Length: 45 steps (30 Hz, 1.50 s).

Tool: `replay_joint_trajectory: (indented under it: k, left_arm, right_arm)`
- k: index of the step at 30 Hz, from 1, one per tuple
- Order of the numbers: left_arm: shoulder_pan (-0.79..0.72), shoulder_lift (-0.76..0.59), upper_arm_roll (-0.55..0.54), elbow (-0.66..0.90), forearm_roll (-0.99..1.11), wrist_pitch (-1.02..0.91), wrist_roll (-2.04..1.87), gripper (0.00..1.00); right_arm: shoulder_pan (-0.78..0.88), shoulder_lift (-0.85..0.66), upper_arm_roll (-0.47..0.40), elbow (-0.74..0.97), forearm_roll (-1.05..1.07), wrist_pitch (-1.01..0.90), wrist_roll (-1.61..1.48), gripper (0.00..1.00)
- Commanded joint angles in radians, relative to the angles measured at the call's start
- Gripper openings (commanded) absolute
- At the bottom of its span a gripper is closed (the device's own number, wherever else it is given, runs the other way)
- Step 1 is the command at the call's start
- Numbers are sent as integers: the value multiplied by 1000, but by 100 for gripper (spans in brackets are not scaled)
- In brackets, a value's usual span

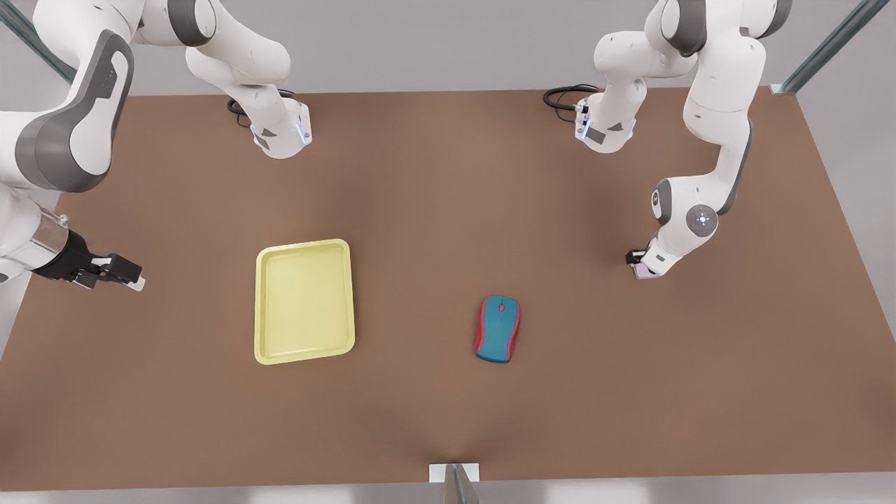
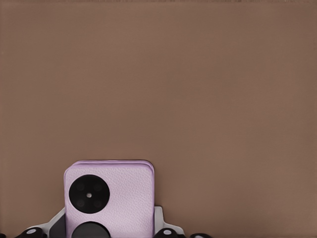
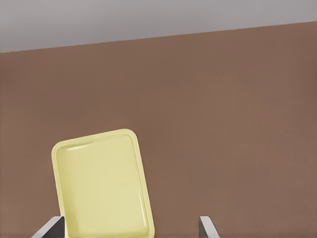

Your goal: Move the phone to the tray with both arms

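The left gripper (image 1: 638, 264), well apart from the tray (image 1: 304, 301) past the mouse (image 1: 498, 328), grips the phone (image 2: 110, 196). Lift straight, staying clear of the mouse. The right gripper (image 1: 115, 273) waits beside the tray, fingers spread.

White jointed arms (image 1: 721, 98), grey joint covers, black cables.

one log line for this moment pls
left end effector: at phone | right end effector: open, waiting | tray: empty
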<state>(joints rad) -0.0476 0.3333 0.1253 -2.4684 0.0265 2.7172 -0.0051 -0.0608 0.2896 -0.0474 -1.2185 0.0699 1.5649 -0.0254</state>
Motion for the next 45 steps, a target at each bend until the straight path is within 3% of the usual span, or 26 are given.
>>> replay_joint_trajectory:
  k: [1,10,14,18,22,29,33,45]
  left_arm:
    - [0,0,-1,2,-8,-1,22,73]
    - [-11,-8,-12,66,-8,-34,13,73]
    - [-38,-7,-150,239,-17,-203,-170,73]
    - [-274,58,-162,511,-20,-470,-527,73]
    - [-457,254,-161,887,-94,-640,-806,73]
    - [-661,561,-161,1352,-109,-692,-914,73]
    - [-761,750,-151,1603,-62,-631,-898,73]
    - [-793,849,-154,1589,10,-495,-690,74]
  right_arm:
    - [1,-1,0,1,1,0,-1,100]
    - [1,-1,1,1,1,0,-1,100]
    - [1,-1,1,1,1,-2,-1,100]
    - [1,-1,1,1,1,-2,-1,100]
    - [1,-1,1,1,1,-2,-1,100]
    - [2,-6,6,-1,-33,-12,-5,100]
    - [1,-23,4,1,-13,-23,1,100]
    - [64,-24,8,-47,-64,-151,-31,100]
